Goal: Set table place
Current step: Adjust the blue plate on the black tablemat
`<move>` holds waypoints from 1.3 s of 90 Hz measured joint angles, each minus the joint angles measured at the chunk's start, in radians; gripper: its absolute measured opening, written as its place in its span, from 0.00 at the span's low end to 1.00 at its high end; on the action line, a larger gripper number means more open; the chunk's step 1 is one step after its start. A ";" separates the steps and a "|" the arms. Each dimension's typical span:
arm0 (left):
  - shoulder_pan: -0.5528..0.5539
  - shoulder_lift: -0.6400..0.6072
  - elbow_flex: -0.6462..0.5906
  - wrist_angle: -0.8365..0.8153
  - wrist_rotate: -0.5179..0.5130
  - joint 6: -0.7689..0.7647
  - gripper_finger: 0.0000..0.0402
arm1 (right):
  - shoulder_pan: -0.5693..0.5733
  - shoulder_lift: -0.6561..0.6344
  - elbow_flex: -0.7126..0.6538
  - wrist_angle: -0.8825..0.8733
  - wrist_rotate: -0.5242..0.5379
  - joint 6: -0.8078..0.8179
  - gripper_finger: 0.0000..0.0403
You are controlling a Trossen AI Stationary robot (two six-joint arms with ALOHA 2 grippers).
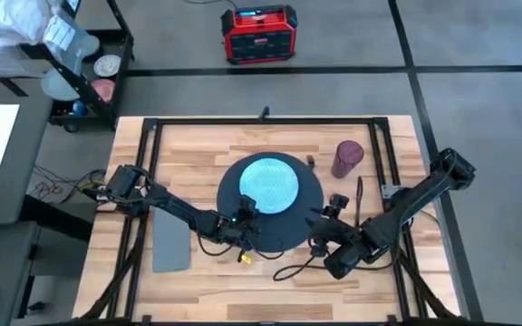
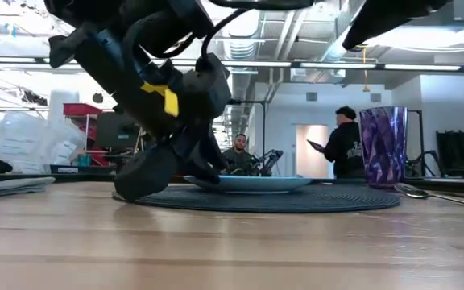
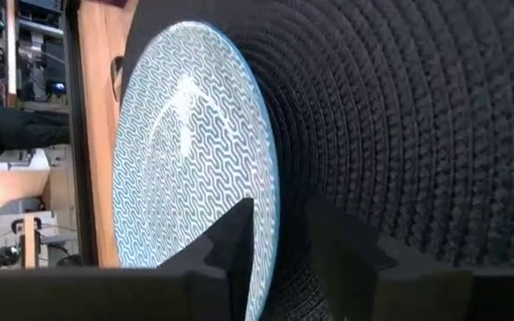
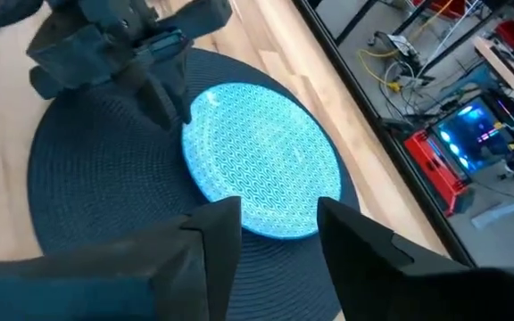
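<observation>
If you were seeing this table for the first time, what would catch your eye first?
The bright teal patterned plate sitting on the big dark round mat at the table's middle stands out first. Next, both dark arms meet there: the left end effector straddles the plate's rim with open fingers, and the right end effector hovers open nearby. A purple cup stands off the mat beyond it.

**A robot lab**

This is a big work room for robots. The light wooden bench with a black metal frame (image 1: 198, 149) stands on a grey concrete floor (image 1: 478, 36). A red and black power box (image 1: 258, 33) sits on the floor. Bare pipes and long lights run along the ceiling (image 2: 296, 32). A person in dark clothes (image 2: 345, 145) stands in the room behind.
</observation>
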 joint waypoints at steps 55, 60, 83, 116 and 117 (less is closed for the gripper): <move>0.089 -0.003 -0.029 0.056 -0.001 -0.004 0.01 | 0.000 0.000 0.000 0.009 0.022 0.015 0.34; 0.096 -0.003 -0.029 0.061 -0.001 -0.009 0.01 | 0.000 0.000 0.000 0.010 0.022 0.018 0.34; 0.091 -0.001 -0.020 0.065 -0.024 -0.014 0.00 | 0.000 0.000 0.000 0.001 0.030 0.025 0.34; 0.078 0.000 -0.011 0.054 0.081 0.051 0.00 | 0.000 0.000 0.000 0.000 0.043 0.025 0.34; 0.078 0.000 -0.011 0.053 0.091 0.058 0.00 | 0.000 0.000 0.000 0.000 0.043 0.025 0.34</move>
